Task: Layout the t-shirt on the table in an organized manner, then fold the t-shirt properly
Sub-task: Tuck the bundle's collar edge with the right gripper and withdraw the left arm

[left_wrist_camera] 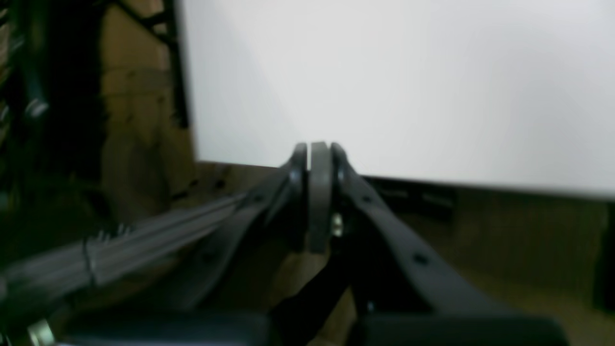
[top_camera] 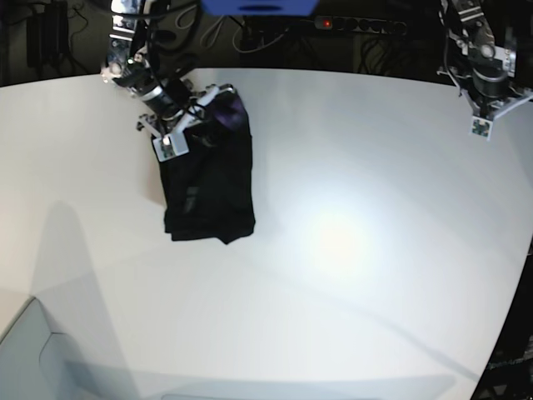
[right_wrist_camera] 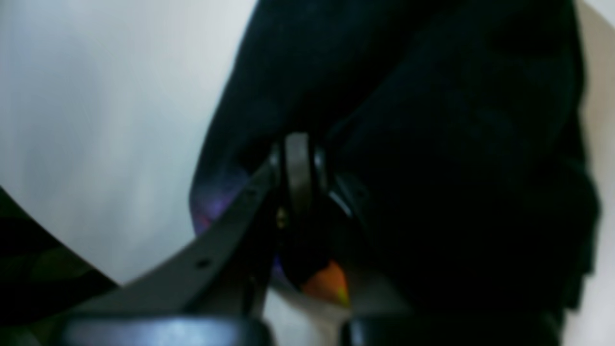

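The black t-shirt (top_camera: pixel 208 183) lies bunched in a narrow oblong heap on the far left of the white table (top_camera: pixel 350 250). My right gripper (top_camera: pixel 193 125) is shut on its upper end. In the right wrist view the closed gripper (right_wrist_camera: pixel 299 144) pinches dark cloth of the t-shirt (right_wrist_camera: pixel 432 144), with an orange neck patch (right_wrist_camera: pixel 326 283) and a purple print (right_wrist_camera: pixel 211 211) showing close by. My left gripper (top_camera: pixel 491 112) hangs at the table's far right edge. In the left wrist view this gripper (left_wrist_camera: pixel 319 149) is shut with nothing in it, above the table (left_wrist_camera: pixel 408 86) near its edge.
A grey bin or tray corner (top_camera: pixel 33 358) sits off the table's near left corner. Cables and a power strip (top_camera: pixel 358 25) run behind the far edge. A wooden floor (left_wrist_camera: pixel 144 120) shows beside the table in the left wrist view.
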Tool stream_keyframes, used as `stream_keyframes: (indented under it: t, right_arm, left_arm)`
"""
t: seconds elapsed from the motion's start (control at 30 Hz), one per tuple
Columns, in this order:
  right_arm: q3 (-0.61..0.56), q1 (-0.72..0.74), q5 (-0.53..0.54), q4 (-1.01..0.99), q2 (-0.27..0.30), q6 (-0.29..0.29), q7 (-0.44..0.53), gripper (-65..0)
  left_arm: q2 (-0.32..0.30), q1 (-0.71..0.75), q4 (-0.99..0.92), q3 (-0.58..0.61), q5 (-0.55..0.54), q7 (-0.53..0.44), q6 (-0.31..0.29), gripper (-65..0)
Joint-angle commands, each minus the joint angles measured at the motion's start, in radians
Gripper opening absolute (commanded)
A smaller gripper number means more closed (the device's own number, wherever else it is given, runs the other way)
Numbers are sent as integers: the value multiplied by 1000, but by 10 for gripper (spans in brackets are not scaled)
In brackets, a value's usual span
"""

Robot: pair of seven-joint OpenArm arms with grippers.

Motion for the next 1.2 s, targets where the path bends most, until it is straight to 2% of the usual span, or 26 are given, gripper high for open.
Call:
stream_keyframes:
  t: [0.0,0.13,0.3,0.5,0.7,0.8,1.0,1.17]
  right_arm:
    - [6,-4,-19,-3,-2,1,-10,-650]
    - [6,-4,-19,8,0,1,11,-650]
    - [19,-39,-18,149,9,1,5,-650]
    - [61,-61,77,305,14,1,2,-650]
    - [130,2,79,235,15,1,2,-650]
    - [171,36,79,155,37,1,2,-650]
    - [173,51,82,40,66,1,10,-650]
    - [176,42,85,106,61,1,3,-650]
  left_arm:
    - [-6,7,20,-12,9,-8,0,-638]
    - [30,1,20,-68,9,-8,-57,-638]
    - [36,-19,20,-84,12,-8,-103,-638]
    - [36,-25,20,-84,10,-8,-109,-638]
    - [34,-25,20,-84,9,-8,-109,-638]
    - [28,-25,20,-84,9,-8,-109,-638]
    - [28,-26,20,-84,9,-8,-109,-638]
    - [28,-26,20,-82,9,-8,-109,-638]
